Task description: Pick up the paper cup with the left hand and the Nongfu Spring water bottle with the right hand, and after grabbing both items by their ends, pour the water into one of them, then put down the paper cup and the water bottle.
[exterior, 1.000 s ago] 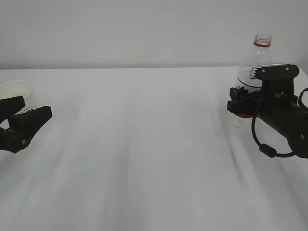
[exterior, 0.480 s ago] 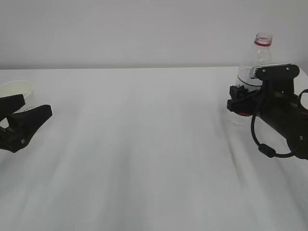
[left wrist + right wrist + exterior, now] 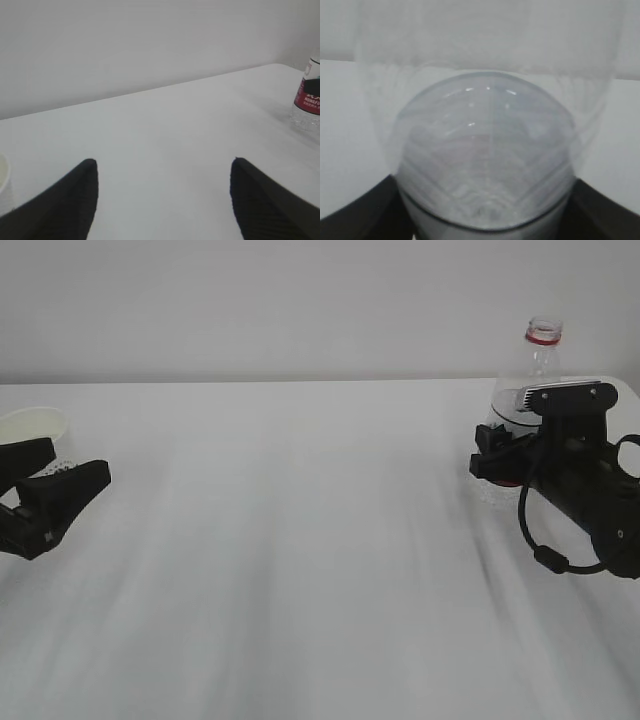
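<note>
Exterior view: right hand (image 3: pixel 487 462) jaws grip the water bottle (image 3: pixel 530 380); left hand (image 3: pixel 55 478) jaws spread beside the paper cup (image 3: pixel 32 424).

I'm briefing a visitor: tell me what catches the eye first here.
The Nongfu Spring water bottle stands uncapped at the far right of the white table, with the right hand around its labelled middle. At the far left, the left hand sits open beside the paper cup.

Right tool (image 3: pixel 492 462) with the water bottle (image 3: pixel 538 368) between its jaws has barely shifted; the bottle neck is still about upright.
</note>
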### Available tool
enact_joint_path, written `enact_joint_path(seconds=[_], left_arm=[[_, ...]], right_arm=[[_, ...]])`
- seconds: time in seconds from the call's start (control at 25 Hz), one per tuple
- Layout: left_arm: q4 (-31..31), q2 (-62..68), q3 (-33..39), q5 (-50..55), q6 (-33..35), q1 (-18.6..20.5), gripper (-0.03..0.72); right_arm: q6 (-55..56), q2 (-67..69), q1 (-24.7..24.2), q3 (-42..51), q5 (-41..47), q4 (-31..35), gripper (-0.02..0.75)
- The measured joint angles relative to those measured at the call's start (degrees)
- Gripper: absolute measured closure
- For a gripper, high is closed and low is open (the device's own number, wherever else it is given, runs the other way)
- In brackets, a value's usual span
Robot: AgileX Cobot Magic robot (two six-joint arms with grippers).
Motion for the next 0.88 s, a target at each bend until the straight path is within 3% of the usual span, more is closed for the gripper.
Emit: enact_joint_path(seconds=[0.28, 0.56, 0.88], left_arm=[[0.1, 0.0, 0.0, 0.0, -0.1, 0.0, 0.099], [0.1, 0.0, 0.0, 0.0, -0.1, 0.0, 0.099], [0.1, 0.0, 0.0, 0.0, -0.2, 0.0, 0.1]], right_arm=[[0.0, 0.0, 0.0, 0.0, -0.2, 0.0, 0.218], [0.0, 0.0, 0.0, -0.1, -1.7, -0.2, 0.141], [0.0, 0.0, 0.0, -0.1, -1.9, -0.4, 0.134]])
